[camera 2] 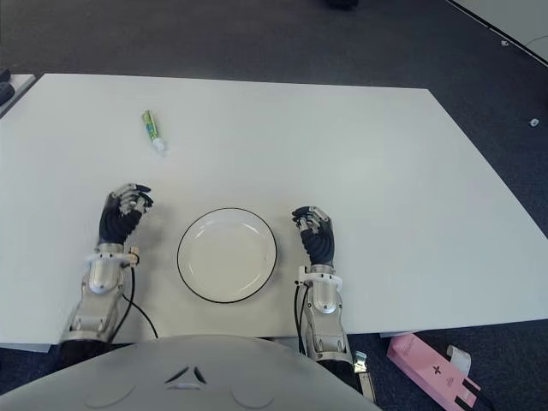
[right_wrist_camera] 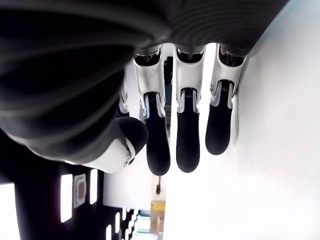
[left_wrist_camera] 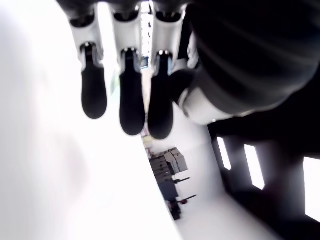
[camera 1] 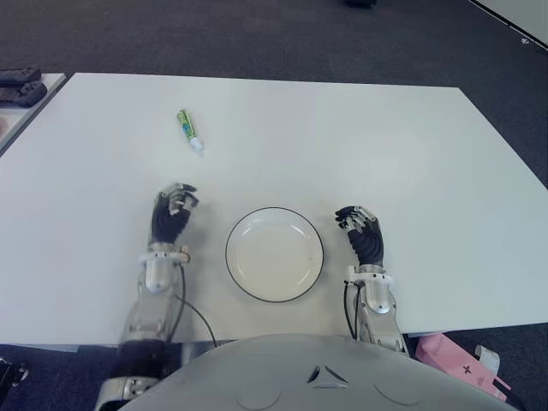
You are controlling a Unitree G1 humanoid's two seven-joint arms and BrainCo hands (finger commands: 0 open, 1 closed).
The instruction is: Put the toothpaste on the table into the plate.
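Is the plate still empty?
Empty: the plate shows only bare white inside, and the toothpaste lies on the table beyond the left hand.

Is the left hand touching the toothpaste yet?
Apart. The left eye view shows bare table between the left hand and the toothpaste, which lies farther out, untouched.

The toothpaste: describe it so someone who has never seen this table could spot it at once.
On the white table, look past the round black-rimmed plate at the near edge, toward the far left. Beyond the left hand lies the toothpaste, a small green tube with a white cap, alone on bare tabletop.
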